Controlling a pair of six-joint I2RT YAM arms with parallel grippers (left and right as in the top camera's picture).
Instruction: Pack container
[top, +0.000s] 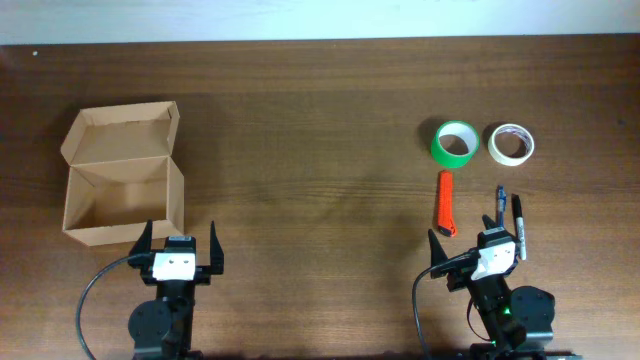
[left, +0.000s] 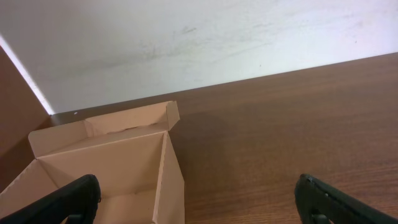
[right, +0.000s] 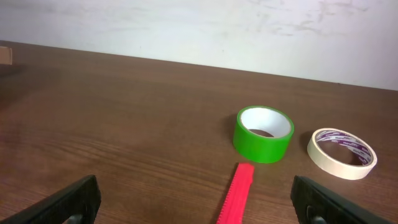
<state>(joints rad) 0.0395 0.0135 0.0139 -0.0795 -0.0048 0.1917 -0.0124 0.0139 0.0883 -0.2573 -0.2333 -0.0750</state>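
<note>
The container (top: 72, 192), a tan cardboard box, stands at the left of the table with its flap lid (top: 120, 132) folded back and nothing visible inside. My left gripper (top: 180, 233) is open just in front of the box's near right corner. In the left wrist view the container (left: 171, 177) sits ahead on the left, between the spread fingers of the left gripper (left: 199, 191). My right gripper (top: 476, 242) is open near the front edge at the right. In the right wrist view the right gripper (right: 196, 198) holds nothing.
A green tape roll (top: 455, 143) (right: 263, 134) and a beige tape roll (top: 511, 144) (right: 342, 153) lie at the back right. An orange-red cutter (top: 445, 203) (right: 237, 193) lies just ahead of the right gripper. A blue pen and a black-capped marker (top: 519, 226) lie beside its right finger.
</note>
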